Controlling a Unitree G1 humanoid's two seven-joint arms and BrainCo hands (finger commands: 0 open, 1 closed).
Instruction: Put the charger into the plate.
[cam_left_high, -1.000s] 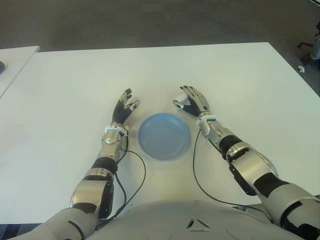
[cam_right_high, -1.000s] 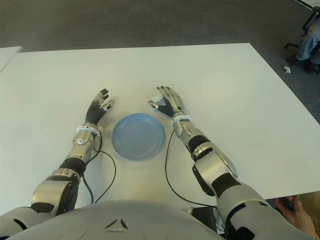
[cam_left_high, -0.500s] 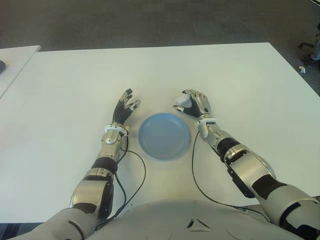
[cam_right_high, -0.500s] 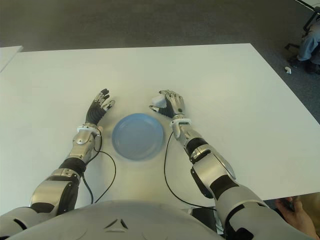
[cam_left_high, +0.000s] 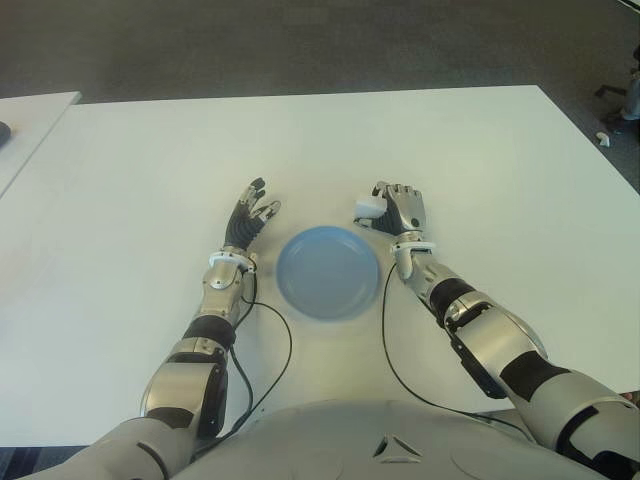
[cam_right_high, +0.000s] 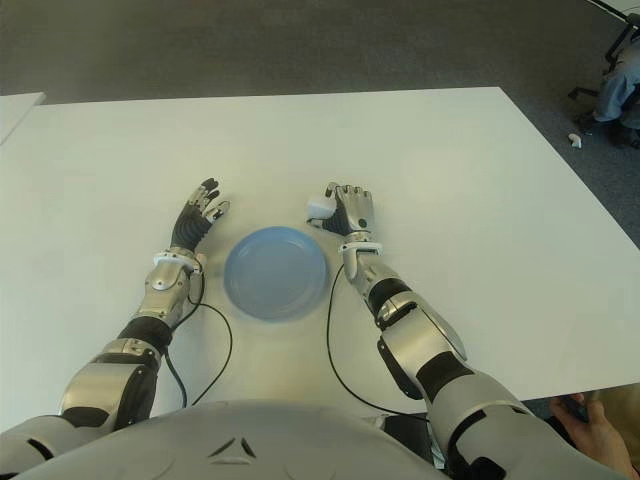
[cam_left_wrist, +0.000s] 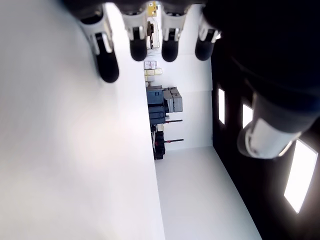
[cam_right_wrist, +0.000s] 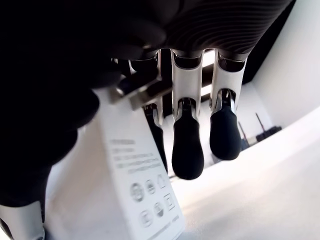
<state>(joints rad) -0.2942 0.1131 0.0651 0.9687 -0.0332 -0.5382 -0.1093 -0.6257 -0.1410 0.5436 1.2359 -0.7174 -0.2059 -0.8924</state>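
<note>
Right hand (cam_left_high: 396, 208) had its fingers curled around the small white block-shaped charger (cam_left_high: 368, 208), held just beyond the far right rim of the round blue plate (cam_left_high: 328, 272). Left hand (cam_left_high: 249, 215) showed left of the plate, fingers extended and empty. White surface (cam_left_high: 480, 160) lay bare toward its far and right edges.
</note>
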